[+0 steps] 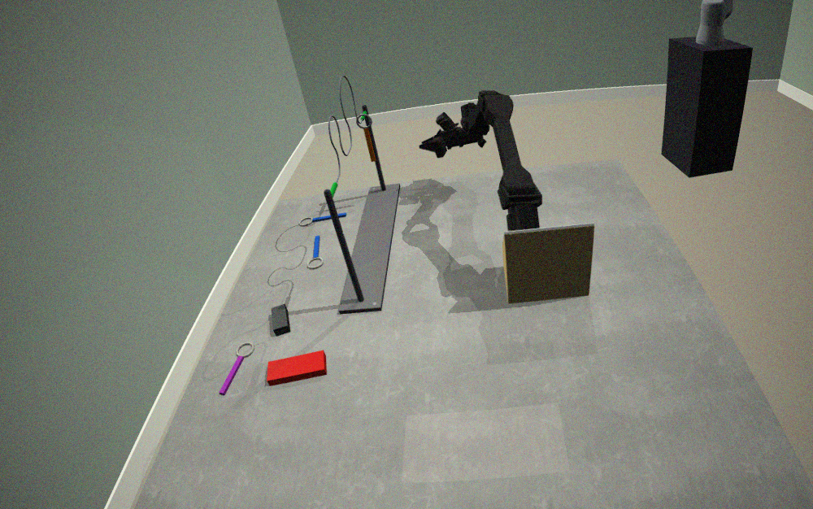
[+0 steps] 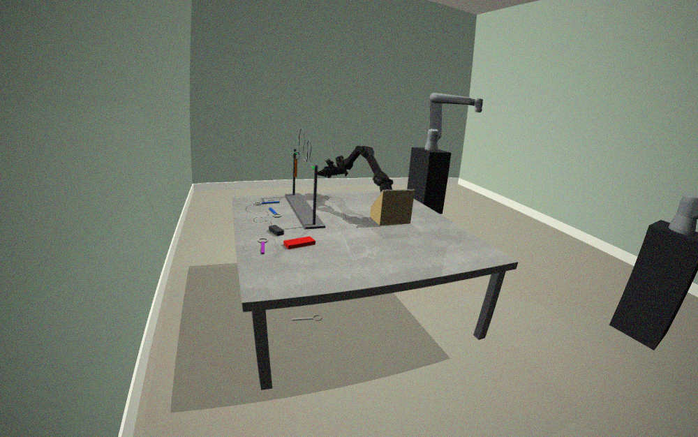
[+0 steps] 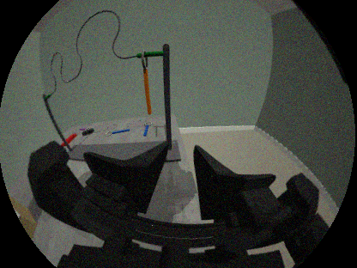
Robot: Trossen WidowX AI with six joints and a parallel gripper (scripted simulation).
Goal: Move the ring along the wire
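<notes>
Ring [image 1: 357, 121] [image 2: 295, 164] [image 3: 142, 61] on wire [image 1: 341, 96] [image 2: 299, 135] [image 3: 77, 40], beside post [image 1: 375, 150] [image 2: 294, 180] [image 3: 167, 94].

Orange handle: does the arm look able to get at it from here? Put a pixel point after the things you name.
Probably yes. The orange handle [image 1: 370, 145] [image 2: 295, 167] [image 3: 148, 92] hangs free below the ring, and nothing shows between it and the gripper [image 1: 421, 145] [image 2: 318, 173] [image 3: 181, 146], whose fingers are parted with nothing between them. The post close beside it leaves less room.

Red block [image 2: 299, 242] near what seems a purple-handled ring [image 2: 262, 247].

Top and exterior views face the table [image 1: 480, 384] [image 2: 360, 262] obliquely from above, the latter farther. Wrist view, apparently forward-facing, shares both posts.
</notes>
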